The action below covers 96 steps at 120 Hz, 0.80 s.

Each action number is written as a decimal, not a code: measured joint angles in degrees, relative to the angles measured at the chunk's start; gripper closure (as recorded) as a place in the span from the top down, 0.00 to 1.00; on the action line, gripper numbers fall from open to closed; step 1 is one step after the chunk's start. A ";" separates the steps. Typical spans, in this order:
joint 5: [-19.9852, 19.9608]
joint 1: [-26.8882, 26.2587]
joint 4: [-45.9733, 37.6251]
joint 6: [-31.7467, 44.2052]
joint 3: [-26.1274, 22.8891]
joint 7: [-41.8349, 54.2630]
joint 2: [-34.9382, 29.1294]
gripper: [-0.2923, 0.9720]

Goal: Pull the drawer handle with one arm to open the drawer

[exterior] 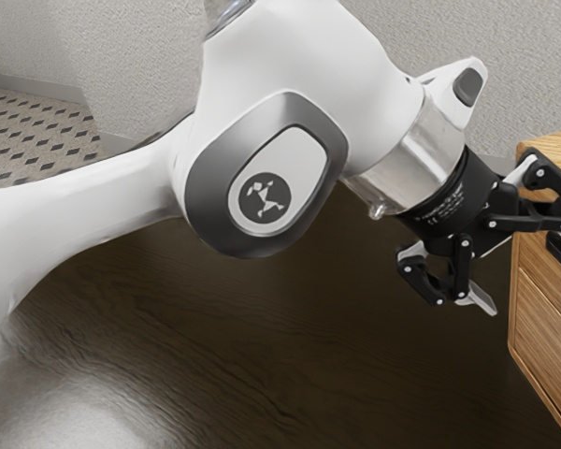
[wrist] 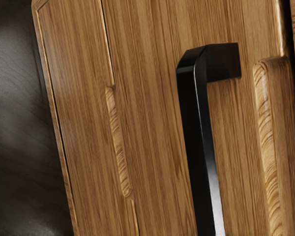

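Dark wood counter (exterior: 262, 374) spreads beneath the white arm (exterior: 290, 112). At the exterior view's right, the hand (exterior: 522, 271) hangs spread open and empty, just before the wooden drawer (exterior: 542, 318), which looks flush and unopened. From the wrist, the black handle (wrist: 201, 147) lies close ahead, ungrasped. Gripping and pulling remain.

We are reaching our arm (exterior: 122, 210) from the exterior view's lower left toward its right edge, wrist (exterior: 428, 154) angling slightly downward, jaws standing wide apart at middle right.
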 joint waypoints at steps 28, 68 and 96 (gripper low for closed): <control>0.64 -0.41 -0.16 0.13 0.00 0.24 0.19 0.75; 0.76 -1.77 -1.39 1.56 0.22 0.42 2.00 0.75; 0.77 -1.69 -2.13 2.01 0.34 0.49 2.03 0.75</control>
